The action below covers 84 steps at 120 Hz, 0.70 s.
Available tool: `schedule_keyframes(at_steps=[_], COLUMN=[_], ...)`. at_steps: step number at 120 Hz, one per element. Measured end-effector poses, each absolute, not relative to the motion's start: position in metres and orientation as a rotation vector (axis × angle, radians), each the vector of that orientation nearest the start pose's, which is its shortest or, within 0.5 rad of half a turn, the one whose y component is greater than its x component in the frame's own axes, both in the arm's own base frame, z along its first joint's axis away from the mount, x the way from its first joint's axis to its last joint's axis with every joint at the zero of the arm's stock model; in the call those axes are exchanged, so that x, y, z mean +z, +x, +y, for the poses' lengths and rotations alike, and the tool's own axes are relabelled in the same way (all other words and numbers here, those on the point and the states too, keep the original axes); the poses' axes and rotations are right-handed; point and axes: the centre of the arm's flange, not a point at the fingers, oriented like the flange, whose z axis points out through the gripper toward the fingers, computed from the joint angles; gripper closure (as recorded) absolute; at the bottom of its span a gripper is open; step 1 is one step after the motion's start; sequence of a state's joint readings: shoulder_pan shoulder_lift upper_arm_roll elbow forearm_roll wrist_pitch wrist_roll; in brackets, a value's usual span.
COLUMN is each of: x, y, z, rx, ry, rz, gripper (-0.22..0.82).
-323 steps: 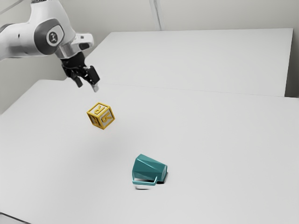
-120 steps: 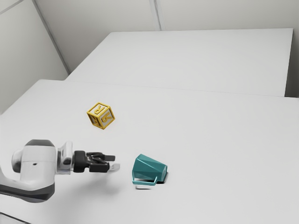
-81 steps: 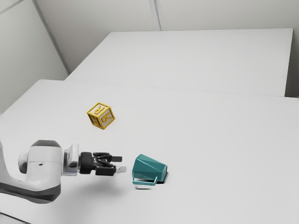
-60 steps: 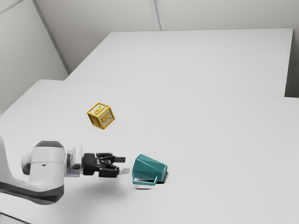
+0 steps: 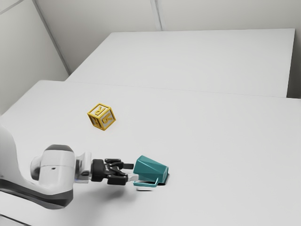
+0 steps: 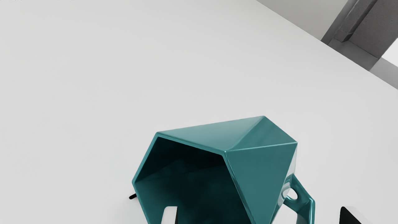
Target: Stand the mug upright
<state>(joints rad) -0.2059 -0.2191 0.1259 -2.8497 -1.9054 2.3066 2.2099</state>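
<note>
Apparently pre-grasp; mug [image 5: 151,168] on its side, lower centre of frame; fingers [image 6: 169,216] spread by its mouth [image 6: 192,183]; next, straddle wall [image 6: 258,174], pinch.

- Exterior view, left edge: the arm [image 5: 56,174] is cut off.
- Exterior view, lower centre: whether the gripper [image 5: 130,172] touches the mug [image 5: 151,168] cannot be told; the mug's underside is hidden.
- Exterior view, lower left corner: a dark-edged shape [image 5: 14,220] is cut off, too little of it to name.
- Exterior view, left of centre: the far faces of the yellow block [image 5: 101,117] are hidden.
- Wrist view: the picture's edge cuts off the fingers [image 6: 169,215] below their tips, part of the mug and its handle [image 6: 304,199].
- Wrist view: the mug's inner floor is lost in shadow.
- Wrist view: a black sliver [image 6: 132,196] beside the rim is partly hidden, its nature unclear.
</note>
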Motion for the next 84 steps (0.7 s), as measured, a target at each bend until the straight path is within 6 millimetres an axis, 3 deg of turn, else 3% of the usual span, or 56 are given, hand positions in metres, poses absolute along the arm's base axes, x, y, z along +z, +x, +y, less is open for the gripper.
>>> schedule_keyframes(at_steps=[40, 84], x=[0.244, 0.24], y=[0.353, 0.359], z=[-0.064, -0.076], rx=[1.057, 1.065], ry=[2.109, 2.102], rz=[-0.664, -0.669], gripper=[0.1, 0.25])
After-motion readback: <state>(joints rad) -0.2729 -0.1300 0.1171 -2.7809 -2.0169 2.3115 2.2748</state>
